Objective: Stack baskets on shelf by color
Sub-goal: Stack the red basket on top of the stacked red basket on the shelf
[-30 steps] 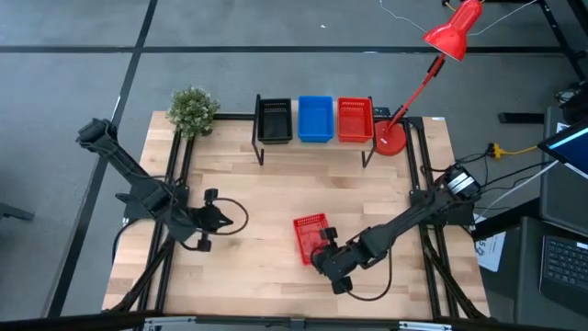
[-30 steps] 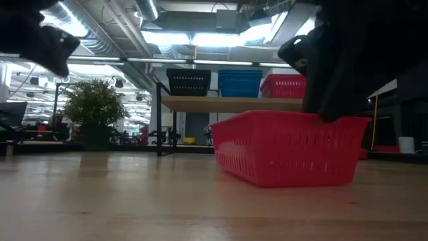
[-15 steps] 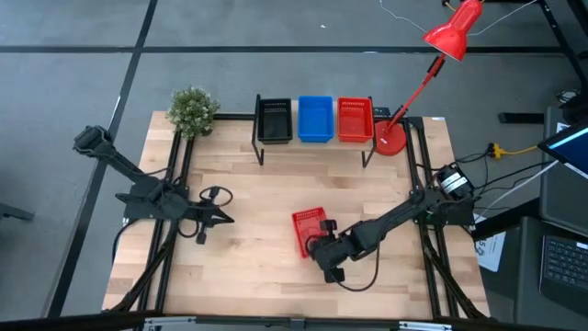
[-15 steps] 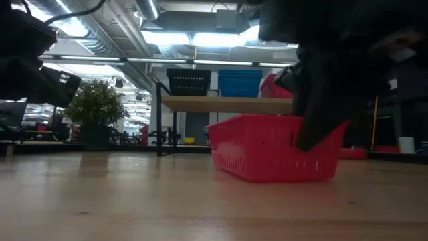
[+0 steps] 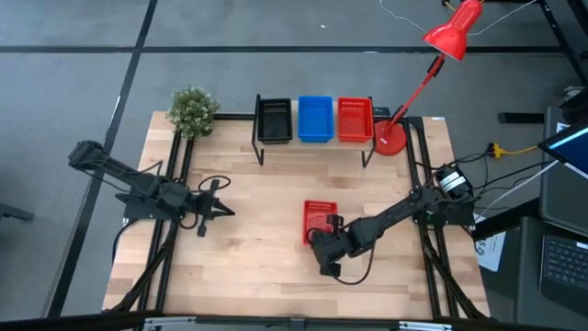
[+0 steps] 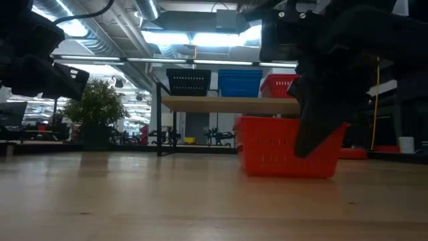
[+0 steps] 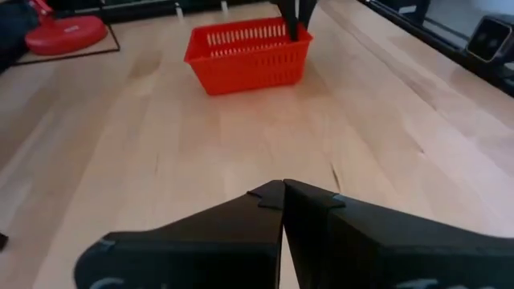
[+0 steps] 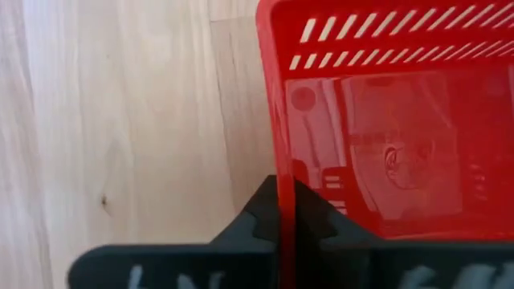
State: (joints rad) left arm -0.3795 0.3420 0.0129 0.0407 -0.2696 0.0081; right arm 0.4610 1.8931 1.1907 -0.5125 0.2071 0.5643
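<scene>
On wooden tabletop, right gripper pinching rim of loose red plastic mesh basket; about to lift it toward red stack on light-wood shelf. Left gripper closed, waiting.

This is a robot laboratory in a large industrial hall. The ceiling shows bare ducts and strip lights. A wooden table stands on grey floor.

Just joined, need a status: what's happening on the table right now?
The right gripper is shut on the rim of a red basket on the tabletop. The left gripper hangs shut over the table's left side, holding nothing. On the shelf sit black, blue and red baskets.
</scene>
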